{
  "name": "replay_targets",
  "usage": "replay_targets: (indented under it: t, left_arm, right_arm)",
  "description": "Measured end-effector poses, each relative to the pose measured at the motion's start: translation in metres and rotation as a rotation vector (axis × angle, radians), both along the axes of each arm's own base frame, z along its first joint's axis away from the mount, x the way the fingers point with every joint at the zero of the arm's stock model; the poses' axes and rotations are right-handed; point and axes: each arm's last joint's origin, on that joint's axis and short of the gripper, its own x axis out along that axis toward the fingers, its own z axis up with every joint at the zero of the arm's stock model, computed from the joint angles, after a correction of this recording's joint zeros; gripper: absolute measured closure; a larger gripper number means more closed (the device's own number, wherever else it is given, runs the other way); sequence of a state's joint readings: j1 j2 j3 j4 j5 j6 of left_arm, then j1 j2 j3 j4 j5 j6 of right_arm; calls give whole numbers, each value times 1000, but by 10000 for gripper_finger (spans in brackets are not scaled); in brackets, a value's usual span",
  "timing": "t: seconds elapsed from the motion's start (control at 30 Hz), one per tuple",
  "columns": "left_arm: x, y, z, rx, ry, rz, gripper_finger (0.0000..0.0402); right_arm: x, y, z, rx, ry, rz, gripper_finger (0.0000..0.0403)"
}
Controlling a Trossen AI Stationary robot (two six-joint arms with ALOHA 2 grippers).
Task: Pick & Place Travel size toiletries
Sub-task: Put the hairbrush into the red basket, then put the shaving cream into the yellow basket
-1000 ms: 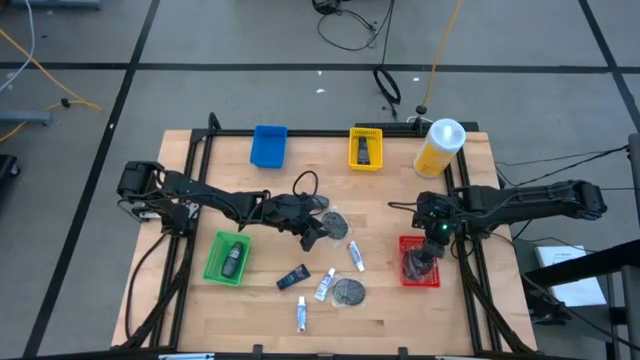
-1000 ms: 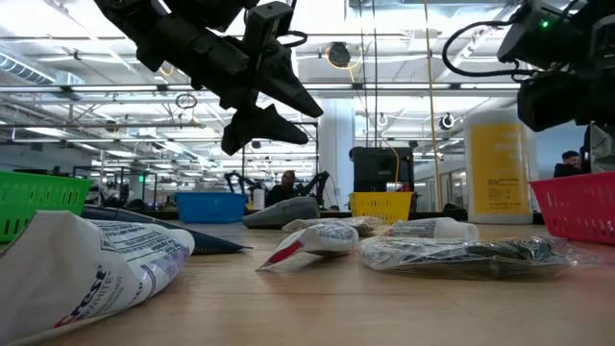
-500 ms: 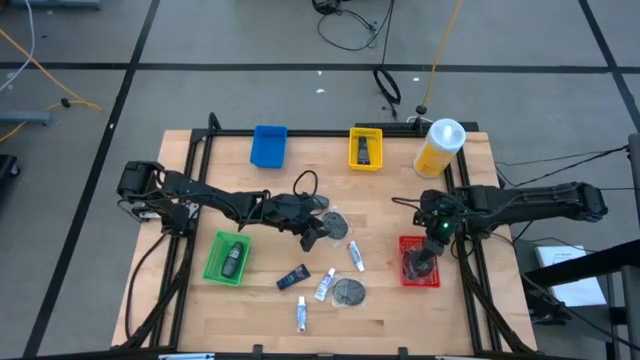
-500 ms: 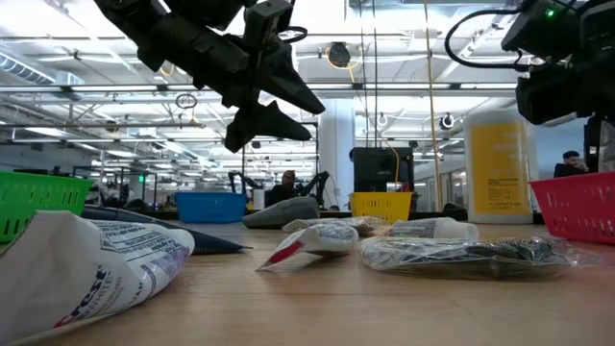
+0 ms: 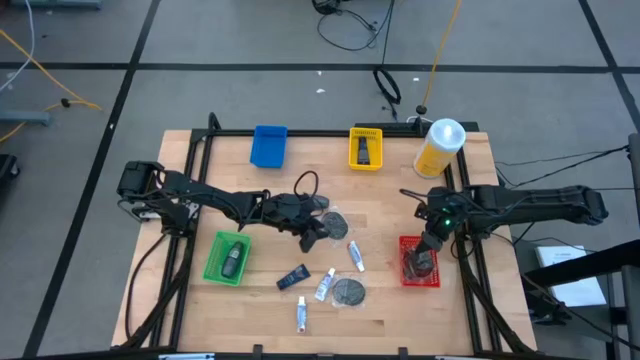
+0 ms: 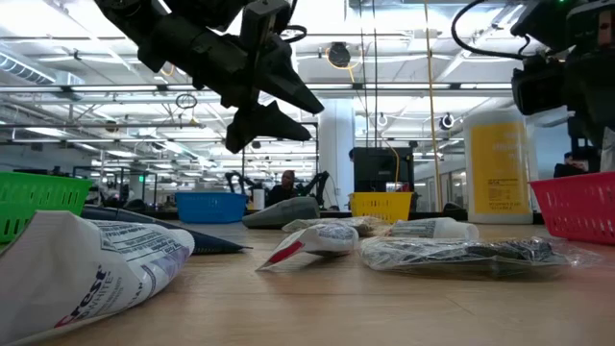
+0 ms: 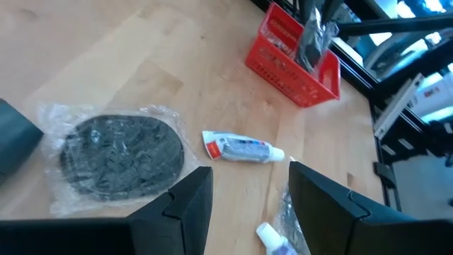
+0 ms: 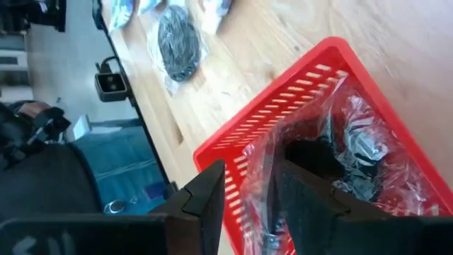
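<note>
Right gripper sits over the red tray, fingers astride a clear plastic bag holding a dark grey disc inside that tray. The fingers are not pinching the bag.

Left gripper hangs above the table well left of the red tray, fingers parted, nothing between them.

Left of the red tray, loose on the wood: another bagged disc, dark grey, wrapper crinkled; a white tube with red end and blue marks just beside it, lying flat.
</note>
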State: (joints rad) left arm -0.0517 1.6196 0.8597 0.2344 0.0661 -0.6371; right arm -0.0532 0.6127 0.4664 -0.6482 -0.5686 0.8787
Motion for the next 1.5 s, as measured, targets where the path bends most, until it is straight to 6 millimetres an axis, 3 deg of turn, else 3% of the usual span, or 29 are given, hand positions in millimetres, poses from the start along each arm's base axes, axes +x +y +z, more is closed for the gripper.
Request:
replay_targets:
  t: [0.4, 0.53, 0.8, 1.03, 1.27, 1.5]
  left_arm:
    - [-8, -3, -4, -46, 102, -80, 220]
    - [-17, -3, 4, -49, 138, -80, 220]
    - [-47, -13, 26, -85, 248, -82, 220]
    - [-69, -37, 38, -166, 321, -97, 220]
    - [-77, -61, 47, -299, 400, -128, 220]
    - [-86, -70, 86, -252, 561, -73, 220]
  right_arm:
    - [8, -3, 20, -58, -253, -92, 292]
    - [12, -4, 28, -84, -359, -126, 299]
    - [21, -9, 49, -300, -661, -173, 305]
    - [23, -11, 50, -384, -677, -223, 305]
    - [24, -16, 49, -394, -666, -248, 305]
    - [23, -17, 49, -410, -664, -250, 305]
